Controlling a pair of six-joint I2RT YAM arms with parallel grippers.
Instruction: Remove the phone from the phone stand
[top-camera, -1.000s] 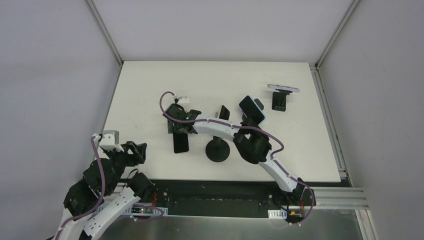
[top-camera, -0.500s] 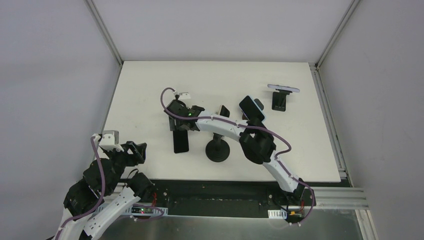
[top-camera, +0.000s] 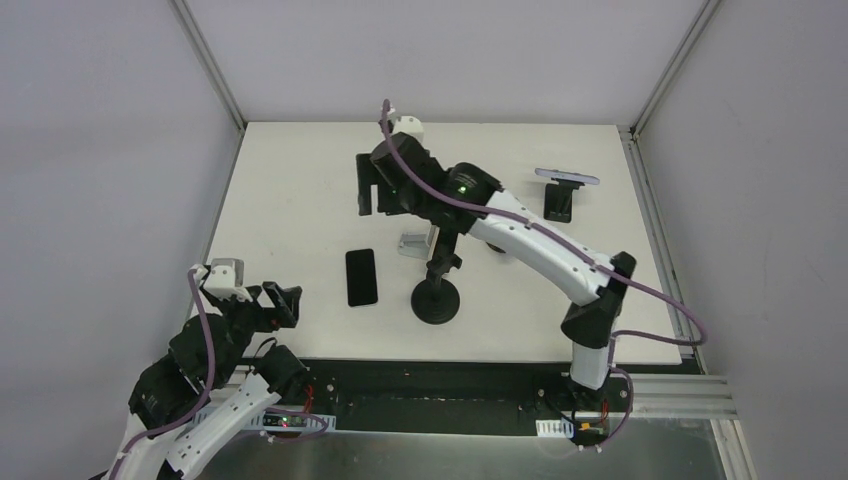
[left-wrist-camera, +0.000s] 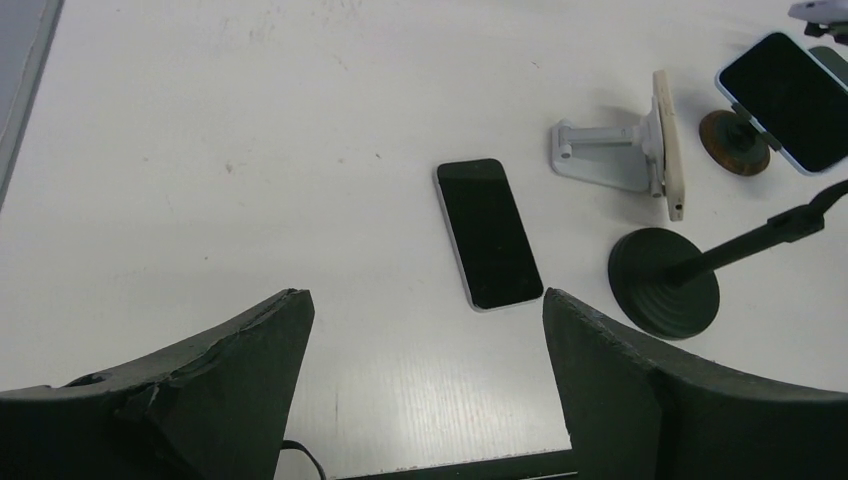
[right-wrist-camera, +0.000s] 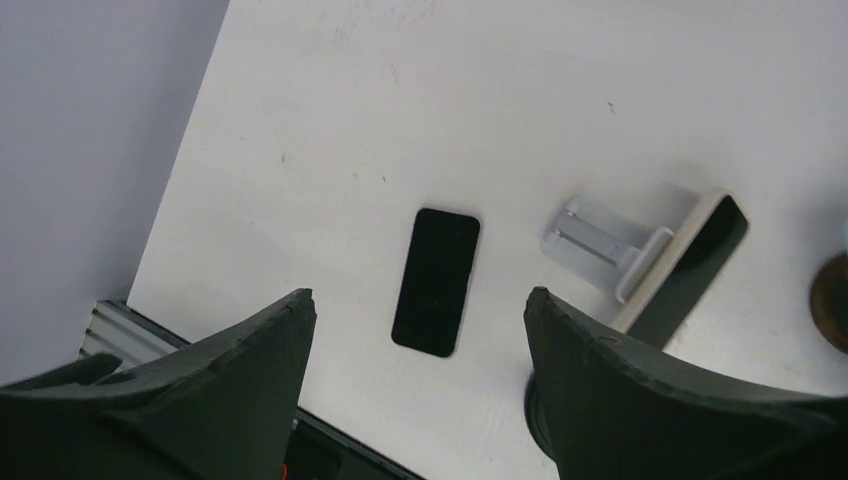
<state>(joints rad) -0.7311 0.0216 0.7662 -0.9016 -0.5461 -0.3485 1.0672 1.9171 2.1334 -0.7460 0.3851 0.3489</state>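
Note:
A black phone (top-camera: 361, 277) (left-wrist-camera: 488, 232) (right-wrist-camera: 436, 281) lies flat, screen up, on the white table, with nothing holding it. Just to its right stands a black round-based phone stand (top-camera: 437, 300) (left-wrist-camera: 663, 283) whose top shows just in front of my right arm. My right gripper (top-camera: 383, 195) (right-wrist-camera: 418, 296) hangs open high above the table, looking down on the phone. My left gripper (top-camera: 285, 305) (left-wrist-camera: 423, 297) is open and empty near the table's front left edge, short of the phone.
A white stand (left-wrist-camera: 610, 155) (right-wrist-camera: 595, 240) holds a beige-cased phone (left-wrist-camera: 665, 145) on edge. A blue-cased phone (left-wrist-camera: 785, 100) sits on a brown-based stand (left-wrist-camera: 735, 142). A further stand with a phone (top-camera: 567, 180) is at the back right.
My right arm has risen from the flat phone and swung toward the back of the table, jaws open. The left gripper's jaws have spread wider. The phone stays where it lay.

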